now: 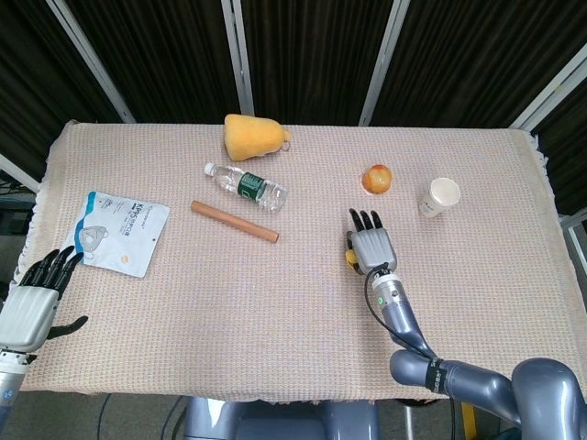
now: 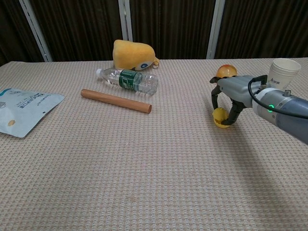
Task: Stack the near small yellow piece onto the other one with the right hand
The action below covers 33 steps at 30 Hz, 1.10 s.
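The near small yellow piece [image 2: 220, 116] [image 1: 349, 258] is pinched between the thumb and a finger of my right hand [image 2: 234, 91] [image 1: 371, 247], low over the cloth right of centre. I cannot tell whether it still touches the cloth. The other yellow-orange piece [image 2: 226, 71] [image 1: 377, 178] sits farther back, just beyond the hand and apart from it. My left hand [image 1: 32, 298] hangs off the table's near-left corner with fingers spread and nothing in it.
A white paper cup [image 1: 441, 195] stands right of the far piece. A wooden rod [image 1: 234, 221], a water bottle [image 1: 246, 185] and a yellow plush toy [image 1: 254, 135] lie back left of centre. A mask packet [image 1: 119, 232] lies at the left.
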Tool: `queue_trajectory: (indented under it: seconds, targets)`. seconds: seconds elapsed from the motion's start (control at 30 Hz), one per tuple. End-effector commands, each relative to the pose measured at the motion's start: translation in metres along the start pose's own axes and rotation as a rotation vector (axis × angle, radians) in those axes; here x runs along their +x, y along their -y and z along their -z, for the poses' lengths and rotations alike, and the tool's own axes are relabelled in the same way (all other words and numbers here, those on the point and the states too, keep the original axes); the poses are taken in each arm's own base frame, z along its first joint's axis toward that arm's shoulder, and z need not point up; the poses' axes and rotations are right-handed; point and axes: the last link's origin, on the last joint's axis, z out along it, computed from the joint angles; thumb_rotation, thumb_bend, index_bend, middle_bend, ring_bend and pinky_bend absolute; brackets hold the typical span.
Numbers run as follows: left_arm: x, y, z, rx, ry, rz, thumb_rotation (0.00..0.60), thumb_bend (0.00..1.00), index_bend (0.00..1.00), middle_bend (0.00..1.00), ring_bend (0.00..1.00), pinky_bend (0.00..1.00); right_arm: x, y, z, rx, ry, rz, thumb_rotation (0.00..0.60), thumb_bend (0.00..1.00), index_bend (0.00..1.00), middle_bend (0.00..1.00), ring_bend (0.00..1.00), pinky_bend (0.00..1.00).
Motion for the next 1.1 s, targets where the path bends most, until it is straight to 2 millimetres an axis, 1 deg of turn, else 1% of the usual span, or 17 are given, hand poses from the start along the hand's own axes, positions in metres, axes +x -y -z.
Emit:
queue_trajectory:
  seconds: [0.03,0.87,0.97,1.0,1.1]
  targets:
    - [0.0,0.0,0.0,0.001,0.0,0.0,0.6,0.0,0.0,0.0,0.0,0.15,0.001,-0.001,0.0,0.0,0.001,0.001,0.6,0.18,0.47,0.0,0.0,0.0]
    - [0.001,0.0,0.0,-0.002,-0.008,-0.002,0.6,0.0,0.0,0.0,0.0,0.15,0.008,-0.014,0.005,-0.012,-0.001,0.027,0.6,0.18,0.46,0.0,0.0,0.0]
    - [0.001,0.0,0.0,-0.003,-0.007,-0.003,0.6,0.0,0.0,0.0,0.0,0.15,0.013,-0.02,0.009,-0.01,-0.023,0.046,0.6,0.1,0.44,0.0,0.0,0.0]
    - [0.001,0.0,0.0,-0.004,-0.007,-0.004,0.6,0.0,0.0,0.0,0.0,0.15,0.015,-0.023,0.011,-0.007,-0.033,0.056,0.6,0.05,0.43,0.0,0.0,0.0]
    - [0.001,-0.001,0.001,-0.006,-0.009,-0.006,0.6,0.0,0.0,0.0,0.0,0.15,0.021,-0.03,0.017,-0.002,-0.052,0.074,0.6,0.0,0.39,0.0,0.0,0.0]
